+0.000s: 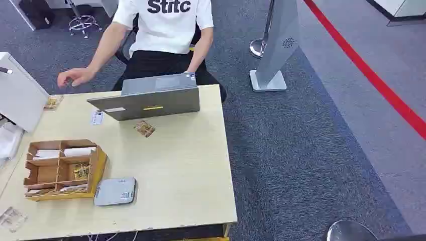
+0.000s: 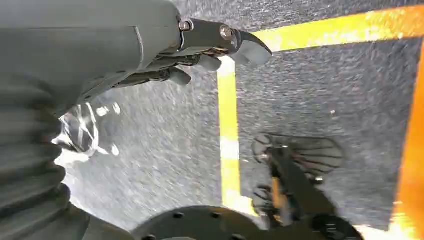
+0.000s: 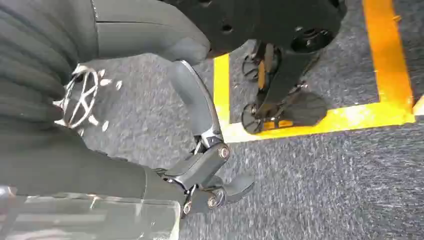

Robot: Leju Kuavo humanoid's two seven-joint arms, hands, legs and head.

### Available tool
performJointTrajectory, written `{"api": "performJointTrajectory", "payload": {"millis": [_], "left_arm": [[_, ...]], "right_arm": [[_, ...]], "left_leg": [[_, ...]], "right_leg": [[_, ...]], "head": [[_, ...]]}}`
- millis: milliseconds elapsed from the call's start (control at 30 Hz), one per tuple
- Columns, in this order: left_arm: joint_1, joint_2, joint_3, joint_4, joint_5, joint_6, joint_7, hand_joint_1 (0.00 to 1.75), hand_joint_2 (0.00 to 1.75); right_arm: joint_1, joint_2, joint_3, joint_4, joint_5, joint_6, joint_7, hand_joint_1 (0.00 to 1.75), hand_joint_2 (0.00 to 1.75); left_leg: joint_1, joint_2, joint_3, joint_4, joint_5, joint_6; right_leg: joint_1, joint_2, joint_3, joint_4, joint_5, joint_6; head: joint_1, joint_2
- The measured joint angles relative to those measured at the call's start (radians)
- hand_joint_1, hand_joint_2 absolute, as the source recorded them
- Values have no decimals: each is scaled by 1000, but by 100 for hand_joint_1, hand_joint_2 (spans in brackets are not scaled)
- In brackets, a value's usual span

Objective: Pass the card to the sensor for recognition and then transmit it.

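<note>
1. Grey carpet surrounds a pale table (image 1: 176, 165).
2. Divided box (image 1: 63, 168) holds white rolls and a card (image 1: 81, 171); grey sensor (image 1: 115, 191) lies just beside.
3. Person's shirt (image 1: 168, 12) reads "Stitc".
4. Left hand (image 2: 200, 50) and right hand (image 3: 205, 175) hang empty, fingers apart.

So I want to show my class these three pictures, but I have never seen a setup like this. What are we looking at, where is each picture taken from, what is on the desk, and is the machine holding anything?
All three come from cameras on a two-legged humanoid robot. The wide picture is its head view, looking down at a pale wooden table. On it lie a grey laptop, a cardboard organiser with compartments, a flat grey sensor pad beside it, and a small brownish card near the laptop. A person in a white shirt sits behind the table.

The other two pictures come from cameras at the robot's wrists. Both arms hang down, so they look at dark carpet with yellow tape lines. The left hand and the right hand both hold nothing, with fingers loosely apart. The task has not yet started.
</note>
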Motion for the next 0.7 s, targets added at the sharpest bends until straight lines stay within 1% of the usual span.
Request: {"api": "performJointTrajectory", "payload": {"millis": [33, 67, 100, 167, 200, 233, 400, 600, 633, 700], "left_arm": [[-4, -4, 27, 0, -4, -1, -5, 0, 175], [-7, -10, 63, 0, -6, -2, -13, 0, 175], [-9, -11, 81, 0, -7, -3, -18, 0, 175], [-12, -18, 97, 0, 0, -7, -23, 0, 175], [-15, -23, 122, 0, 8, -13, -31, 0, 0], [-20, -31, 156, 1, 17, -20, -40, 0, 175], [-39, -58, 296, 2, 73, -78, -101, 0, 175], [-64, -90, 465, 2, 150, -172, -173, 0, 175], [-68, -95, 490, 2, 160, -185, -182, 0, 175], [-75, -105, 545, 3, 183, -215, -203, 0, 175]], "right_arm": [[-2, 3, 0, 3, -8, -3, -4, 0, 0], [-4, 5, 0, 8, -19, -6, -7, 0, 0], [-4, 6, 0, 9, -21, -10, -11, 0, 0], [-5, 11, 0, 11, -29, -12, -13, 0, 0], [-9, 14, 0, 16, -39, -13, -13, 0, 0], [-10, 18, 0, 20, -49, -13, -15, 0, 0], [-18, 34, 0, 35, -105, -15, -36, 0, 0], [-36, 40, -7, 58, -181, -21, -62, 0, 0], [-39, 40, -10, 62, -191, -22, -65, 0, 175], [-46, 40, -15, 69, -217, -23, -69, 0, 175]], "left_leg": [[0, 0, 0, 0, 0, 0], [0, 0, 0, 0, 0, 0], [0, 0, 0, 0, 0, 0], [0, 0, 0, 0, 0, 0], [0, 0, 0, 0, 0, 0], [0, 0, 0, 0, 0, 0], [0, 0, 0, 0, 0, 0], [0, 0, 0, 0, 0, 0], [0, 0, 0, 0, 0, 0], [0, 0, 0, 0, 0, 0]], "right_leg": [[0, 0, 0, 0, 0, 0], [0, 0, 0, 0, 0, 0], [0, 0, 0, 0, 0, 0], [0, 0, 0, 0, 0, 0], [0, 0, 0, 0, 0, 0], [0, 0, 0, 0, 0, 0], [0, 0, 0, 0, 0, 0], [0, 0, 0, 0, 0, 0], [0, 0, 0, 0, 0, 0], [0, -1, 0, 0, 0, 0]], "head": [[0, 0], [0, 0], [0, 0], [0, 0], [0, 0], [0, 0], [0, 0], [0, 0], [0, 0], [0, 0]]}}
